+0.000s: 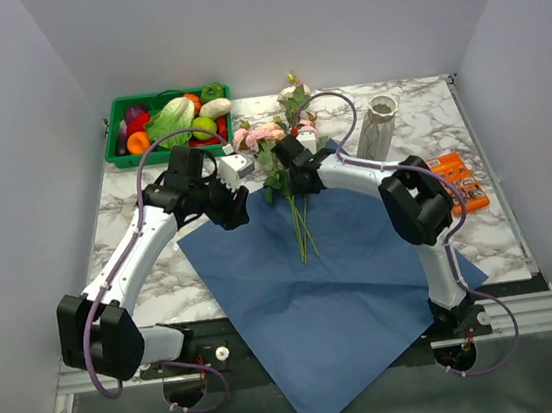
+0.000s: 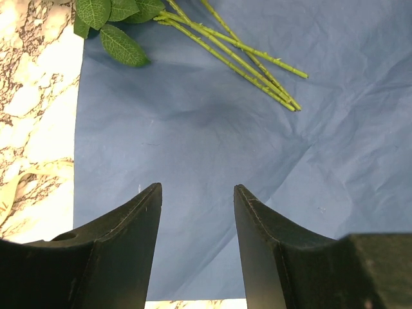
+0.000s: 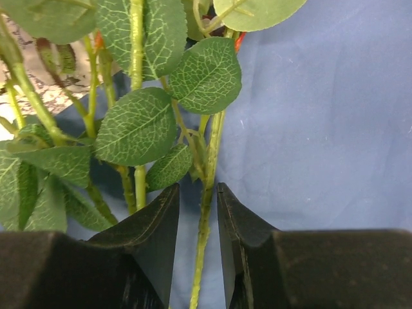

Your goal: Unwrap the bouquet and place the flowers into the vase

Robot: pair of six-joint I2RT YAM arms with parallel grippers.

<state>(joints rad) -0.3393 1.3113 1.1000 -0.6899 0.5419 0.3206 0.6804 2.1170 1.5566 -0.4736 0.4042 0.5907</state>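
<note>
Right tool stands narrow astride one green stem, a gap on either side, so it is not yet pinching. Left tool hangs half-wide and empty over the paper. One blue paper sheet lies flat from the middle of the surface over its near edge, so unwrapping looks done and the pick-up is in hand. One bunch of flowers lies on the sheet, blooms toward the far edge; four or five stems, too bunched to count surely. One green crate sits at the far left corner, one vase by the far edge, one orange packet near the right edge. Next: pinch, lift, tip stems down into the vase.
</note>
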